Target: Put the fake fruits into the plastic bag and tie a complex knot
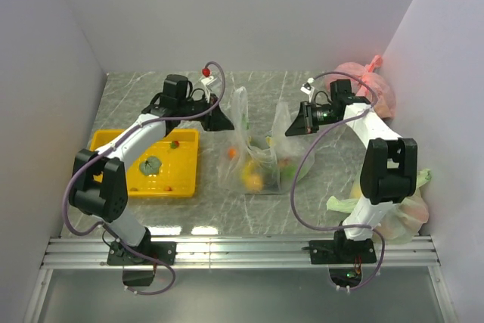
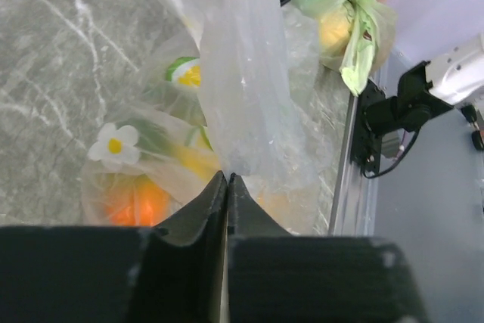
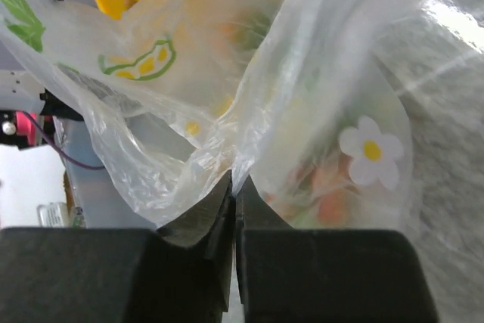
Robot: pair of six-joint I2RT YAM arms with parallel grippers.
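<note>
The transparent plastic bag (image 1: 261, 158) with printed flowers stands mid-table, its two long handle ends pulled up and apart. Inside it I see an orange (image 1: 233, 153), a yellow round fruit (image 1: 253, 181) and other fruit blurred by the film. My left gripper (image 1: 228, 122) is shut on the left handle, and its wrist view shows film (image 2: 242, 73) pinched at the tips (image 2: 227, 176) with the orange (image 2: 140, 202) below. My right gripper (image 1: 290, 129) is shut on the right handle (image 3: 325, 111) at its tips (image 3: 235, 179). A grey-green leaf-like piece (image 1: 151, 164) and a red berry (image 1: 175, 144) lie in the yellow tray (image 1: 106, 141).
A pink knotted bag (image 1: 367, 85) sits at the back right against the wall. Pale green bags (image 1: 404, 213) lie by the right arm's base and also show in the left wrist view (image 2: 352, 24). The metal rail (image 1: 242, 247) runs along the near edge.
</note>
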